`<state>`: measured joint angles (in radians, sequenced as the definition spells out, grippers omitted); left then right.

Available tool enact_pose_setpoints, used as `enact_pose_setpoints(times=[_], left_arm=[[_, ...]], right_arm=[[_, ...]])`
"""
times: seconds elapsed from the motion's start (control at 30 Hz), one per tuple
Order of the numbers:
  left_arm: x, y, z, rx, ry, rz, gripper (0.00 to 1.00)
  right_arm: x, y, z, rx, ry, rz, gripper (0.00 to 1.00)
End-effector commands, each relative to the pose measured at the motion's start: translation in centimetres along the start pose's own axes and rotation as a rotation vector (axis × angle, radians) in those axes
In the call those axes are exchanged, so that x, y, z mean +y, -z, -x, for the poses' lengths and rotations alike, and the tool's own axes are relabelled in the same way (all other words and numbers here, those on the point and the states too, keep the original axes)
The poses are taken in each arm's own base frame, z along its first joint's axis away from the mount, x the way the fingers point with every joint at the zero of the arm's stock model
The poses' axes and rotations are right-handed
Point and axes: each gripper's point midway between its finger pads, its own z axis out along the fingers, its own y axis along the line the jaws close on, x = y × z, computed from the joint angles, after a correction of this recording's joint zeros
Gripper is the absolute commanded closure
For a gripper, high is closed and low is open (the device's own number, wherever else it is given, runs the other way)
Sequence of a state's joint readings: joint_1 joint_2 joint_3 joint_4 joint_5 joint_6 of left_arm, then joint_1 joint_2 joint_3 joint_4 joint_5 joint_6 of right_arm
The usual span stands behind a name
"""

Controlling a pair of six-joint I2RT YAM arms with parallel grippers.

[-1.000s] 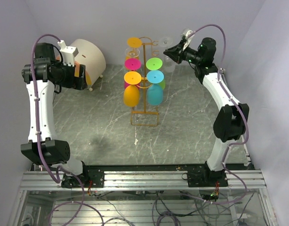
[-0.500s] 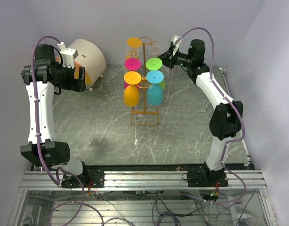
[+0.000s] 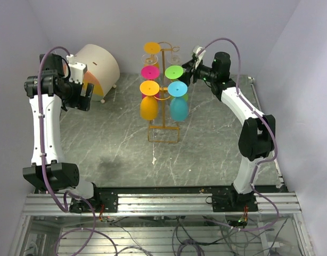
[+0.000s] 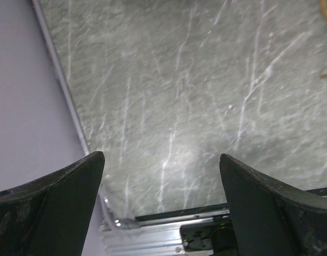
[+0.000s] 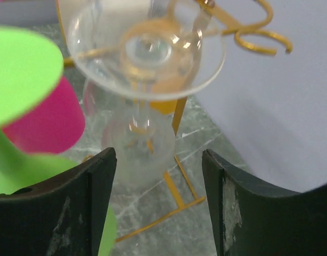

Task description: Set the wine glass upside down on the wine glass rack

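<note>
right pincer (image 5: 158,154) stood parted, gripping nothing. the clear wine glass (image 5: 145,50) hung bowl-down just ahead of it, foot seemingly resting in a loop of the wine glass rack (image 5: 259,40), which looked to carry its weight. left pincer (image 4: 161,160) gaped wide, empty, above the surface (image 4: 206,80).

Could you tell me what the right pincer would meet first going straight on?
Most likely the clear upside-down wine glass hanging on the orange-yellow wire rack; depth is unclear.

Clear wine glass (image 5: 146,50) hung inverted, foot uppermost, on the upright orange-yellow wire wine glass rack (image 3: 163,114) near the table's (image 3: 110,133) far edge.
</note>
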<state>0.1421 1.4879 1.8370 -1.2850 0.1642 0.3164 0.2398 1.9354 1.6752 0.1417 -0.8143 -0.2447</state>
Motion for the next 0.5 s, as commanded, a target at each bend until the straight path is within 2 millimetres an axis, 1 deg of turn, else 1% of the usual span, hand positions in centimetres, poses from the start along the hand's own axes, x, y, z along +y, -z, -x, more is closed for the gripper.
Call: enact_pose_setpoints(times=[0.0, 0.07, 0.13, 0.23, 0.3, 0.33, 0.37, 0.4, 0.47], left_arm=[[2.5, 2.9, -2.6, 0.104, -0.126, 0.154, 0.00], [3.1, 3.1, -4.2, 0.168, -0.187, 0.171, 0.00], [3.0, 3.2, -5.7, 0.229, -0.232, 0.155, 0.00], [2.4, 3.2, -6.8, 0.274, -0.283, 0.093, 0.00], [2.5, 3.0, -7.4, 0.304, -0.308, 0.090, 0.00], [2.8, 2.9, -7.8, 0.327, -0.321, 0.096, 0.00], [3.1, 2.7, -8.3, 0.355, -0.336, 0.103, 0.00], [3.5, 2.6, -8.8, 0.383, -0.352, 0.111, 0.00], [4.3, 2.6, -9.3, 0.425, -0.378, 0.135, 0.00]], right_arm=[[0.3, 1.4, 3.4, -0.077, 0.060, -0.055, 0.32], [0.6, 1.9, 3.5, -0.079, 0.064, -0.067, 0.28], [0.9, 2.4, 3.5, -0.077, 0.063, -0.073, 0.25], [1.3, 3.0, 3.8, -0.086, 0.068, -0.077, 0.23], [1.4, 3.3, 4.3, -0.095, 0.067, -0.085, 0.19], [1.5, 3.5, 4.7, -0.105, 0.070, -0.089, 0.16], [1.5, 3.7, 5.0, -0.114, 0.070, -0.094, 0.02], [1.6, 3.9, 5.3, -0.121, 0.071, -0.098, 0.00], [1.8, 4.3, 5.6, -0.131, 0.072, -0.108, 0.00]])
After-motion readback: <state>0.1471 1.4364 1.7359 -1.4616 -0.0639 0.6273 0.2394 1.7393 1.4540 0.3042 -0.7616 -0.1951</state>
